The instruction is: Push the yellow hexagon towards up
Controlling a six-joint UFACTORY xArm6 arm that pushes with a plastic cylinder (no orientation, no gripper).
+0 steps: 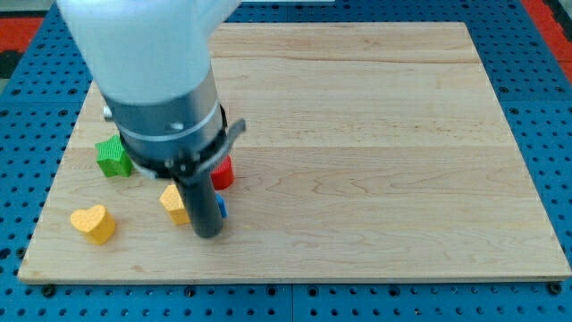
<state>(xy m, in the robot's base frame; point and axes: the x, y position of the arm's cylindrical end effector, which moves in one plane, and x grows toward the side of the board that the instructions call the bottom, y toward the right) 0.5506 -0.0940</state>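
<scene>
The yellow hexagon (173,203) lies near the board's lower left, partly hidden behind my dark rod. My tip (208,234) rests on the board just to the right of and slightly below the hexagon, touching or nearly touching it. A blue block (222,209) peeks out on the rod's right side, mostly hidden. A red block (222,173) sits just above it, partly covered by the arm.
A yellow heart (94,224) lies to the left of the hexagon near the board's bottom edge. A green block (113,156) sits at the left, partly under the arm's body (152,80). The wooden board (375,161) rests on a blue pegboard.
</scene>
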